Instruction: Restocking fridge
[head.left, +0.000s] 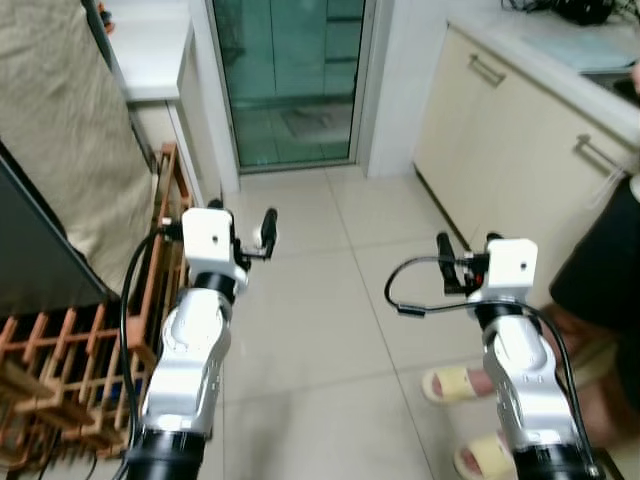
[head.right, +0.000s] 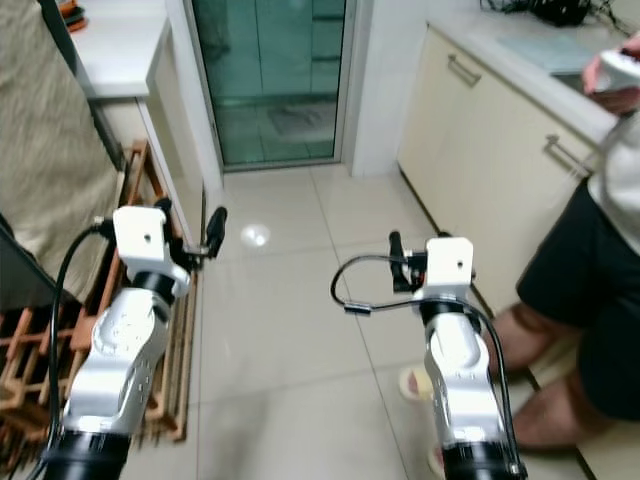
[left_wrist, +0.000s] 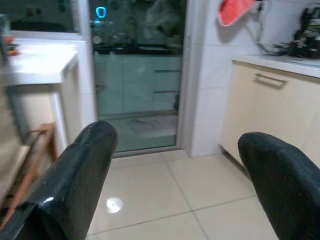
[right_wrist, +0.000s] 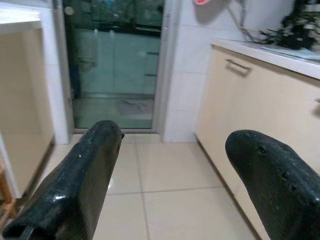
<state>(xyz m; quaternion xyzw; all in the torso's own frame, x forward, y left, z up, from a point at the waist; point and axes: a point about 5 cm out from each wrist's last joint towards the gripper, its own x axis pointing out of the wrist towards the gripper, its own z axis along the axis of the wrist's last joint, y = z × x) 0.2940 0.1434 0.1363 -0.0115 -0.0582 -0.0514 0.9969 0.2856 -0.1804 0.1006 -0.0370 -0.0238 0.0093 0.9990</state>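
Both grippers are held out over the tiled floor (head.left: 330, 330), nothing between their fingers: the left gripper (head.left: 243, 232) and the right gripper (head.left: 466, 262) each have their fingers spread apart, as is shown plainly in the wrist views. No fridge and no groceries can be made out, so weight, stiffness and a place for a hold cannot be judged. A glass door (head.left: 290, 75) is faced; a wooden rack (head.left: 60, 370) is seen to the left, cupboards (head.left: 520, 140) and a person's legs (head.left: 590, 300) to the right.

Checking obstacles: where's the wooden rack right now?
The wooden rack stands on the floor at the robot's left, beside the left arm, below the beige cloth.
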